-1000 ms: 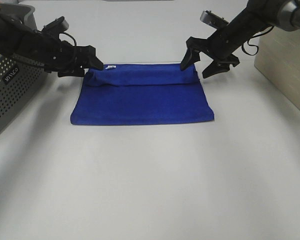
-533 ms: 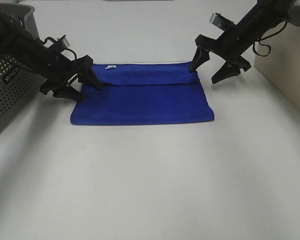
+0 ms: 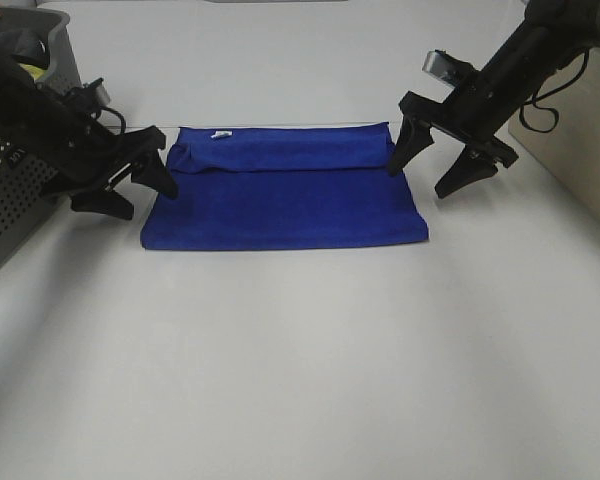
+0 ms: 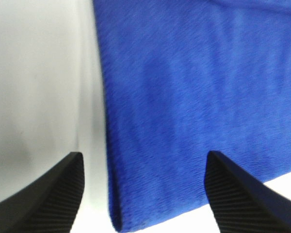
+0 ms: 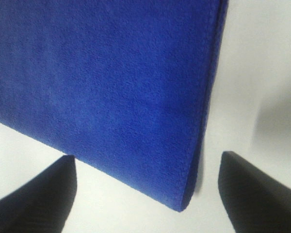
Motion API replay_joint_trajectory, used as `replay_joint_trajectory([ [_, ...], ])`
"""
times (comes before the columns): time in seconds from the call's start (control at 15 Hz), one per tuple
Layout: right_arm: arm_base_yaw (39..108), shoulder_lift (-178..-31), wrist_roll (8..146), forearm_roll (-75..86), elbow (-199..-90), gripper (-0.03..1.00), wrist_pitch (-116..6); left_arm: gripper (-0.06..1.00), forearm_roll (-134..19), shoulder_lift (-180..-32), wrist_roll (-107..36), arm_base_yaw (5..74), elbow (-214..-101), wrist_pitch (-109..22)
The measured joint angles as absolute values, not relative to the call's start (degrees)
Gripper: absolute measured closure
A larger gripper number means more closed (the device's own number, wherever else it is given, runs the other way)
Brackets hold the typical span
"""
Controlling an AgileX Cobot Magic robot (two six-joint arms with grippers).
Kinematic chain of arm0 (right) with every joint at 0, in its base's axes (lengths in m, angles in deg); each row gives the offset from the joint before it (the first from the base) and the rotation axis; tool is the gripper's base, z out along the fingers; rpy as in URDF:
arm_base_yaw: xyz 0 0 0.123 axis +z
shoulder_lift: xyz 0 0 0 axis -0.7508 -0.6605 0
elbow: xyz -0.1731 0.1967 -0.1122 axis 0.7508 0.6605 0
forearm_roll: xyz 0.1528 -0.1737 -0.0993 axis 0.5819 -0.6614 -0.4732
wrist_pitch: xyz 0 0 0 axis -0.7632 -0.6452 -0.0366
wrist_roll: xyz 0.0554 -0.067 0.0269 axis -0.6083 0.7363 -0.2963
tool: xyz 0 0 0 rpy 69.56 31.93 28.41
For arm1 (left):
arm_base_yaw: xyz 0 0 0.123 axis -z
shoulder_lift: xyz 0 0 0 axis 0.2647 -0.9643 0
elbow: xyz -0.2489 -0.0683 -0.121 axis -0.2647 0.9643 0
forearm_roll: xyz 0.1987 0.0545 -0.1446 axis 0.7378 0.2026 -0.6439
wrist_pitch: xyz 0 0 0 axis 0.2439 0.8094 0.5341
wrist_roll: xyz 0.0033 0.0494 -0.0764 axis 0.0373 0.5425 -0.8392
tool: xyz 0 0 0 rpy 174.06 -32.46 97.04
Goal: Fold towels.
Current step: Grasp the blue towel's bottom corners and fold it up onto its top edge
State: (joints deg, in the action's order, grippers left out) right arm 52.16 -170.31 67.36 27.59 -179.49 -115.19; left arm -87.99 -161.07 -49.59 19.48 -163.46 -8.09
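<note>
The towel (image 3: 285, 195) lies flat on the white tabletop (image 3: 300, 360), toward 12 o'clock from its middle, with its long sides running 9 to 3. A band along its 12 o'clock side is lapped back over the rest, making a thicker ridge there. The small white tag (image 3: 220, 134) shows at the 11 o'clock corner. The 6 o'clock edge looks straight and the corners square, so I judge one fold done and the cloth ready for another.

The left hand (image 3: 135, 192) hangs at the towel's 9 o'clock edge with its fingers spread wide and nothing between them but air. Its wrist view shows one finger over bare tabletop and the other over blue pile, so they straddle the short edge near a corner. The right hand (image 3: 422, 178) mirrors it at about 2 o'clock, fingers also wide apart and empty, one at the ridge's end and one out over the tabletop. Its wrist view looks down on a towel corner between the two fingers.

That symmetric stance probably serves the next grasp, since each hand can drop onto its own short edge and pinch both layers. Whether either finger touches the cloth I cannot tell.

A grey basket (image 3: 10, 200) stands at 9 o'clock, clear of the work.
</note>
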Motion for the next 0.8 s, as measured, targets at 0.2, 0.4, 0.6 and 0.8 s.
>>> replay_joint_trajectory([
  [0.2,52.2,-170.3,68.3,27.7,-175.1,0.21,-111.7,0.28,-88.9,-160.9,-49.4,20.4,-161.7,-10.2],
  [0.4,52.2,-170.3,68.4,27.9,-172.6,0.21,-109.0,0.28,-89.3,-161.8,-49.4,23.1,-161.7,-12.9],
  [0.6,52.3,-170.3,68.8,28.4,-172.1,0.21,-108.8,0.28,-90.3,-162.6,-50.8,25.2,-161.7,-14.7],
  [0.8,54.3,-170.3,68.8,28.7,-171.9,0.28,-107.5,0.31,-91.3,-163.0,-51.9,25.8,-161.9,-15.1],
])
